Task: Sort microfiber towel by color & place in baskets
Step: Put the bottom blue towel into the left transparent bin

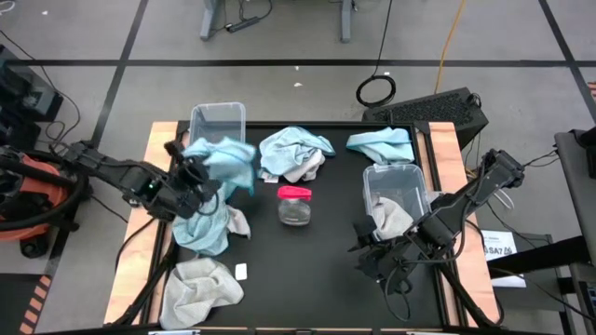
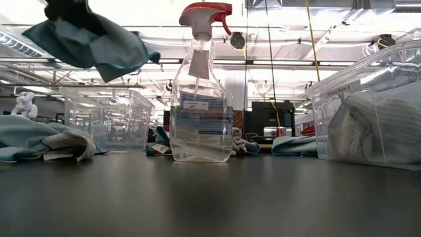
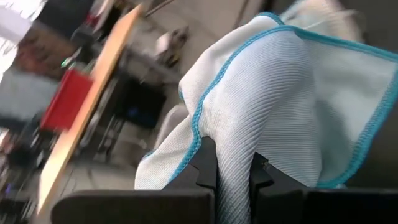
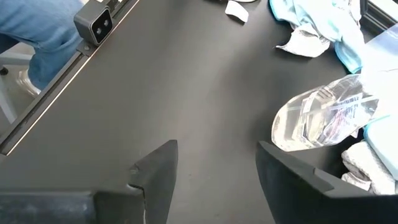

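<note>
Blue microfiber towel (image 1: 223,160) pinched between the pressed-together fingers of the left tool (image 1: 191,177), lifted off the black counter (image 1: 307,270), hanging just beside the left basket (image 1: 218,119), on its near side. More blue towels heaped below the tool (image 1: 203,228) and beyond the spray bottle (image 1: 294,205), next to that same basket (image 1: 296,152); another blue one (image 1: 382,144) at the counter's far right corner. Grey towel (image 1: 200,282) at the near left edge. Right basket (image 1: 396,191) holding a grey towel (image 1: 391,216). Right tool (image 1: 365,249) half open, empty, low over bare counter on the near side of the right basket.

Left wrist view: ribbed cloth with teal stitching (image 3: 261,106) clamped between the fingers (image 3: 205,168). Low view: towel (image 2: 92,43) hanging high left of the bottle (image 2: 200,99), both baskets (image 2: 108,118) (image 2: 371,108) flanking it. Right wrist view: half-open fingers (image 4: 155,168), the bottle lying sideways in the picture (image 4: 317,118), and a person's jeans-clad leg (image 4: 37,31) past the counter's edge.
</note>
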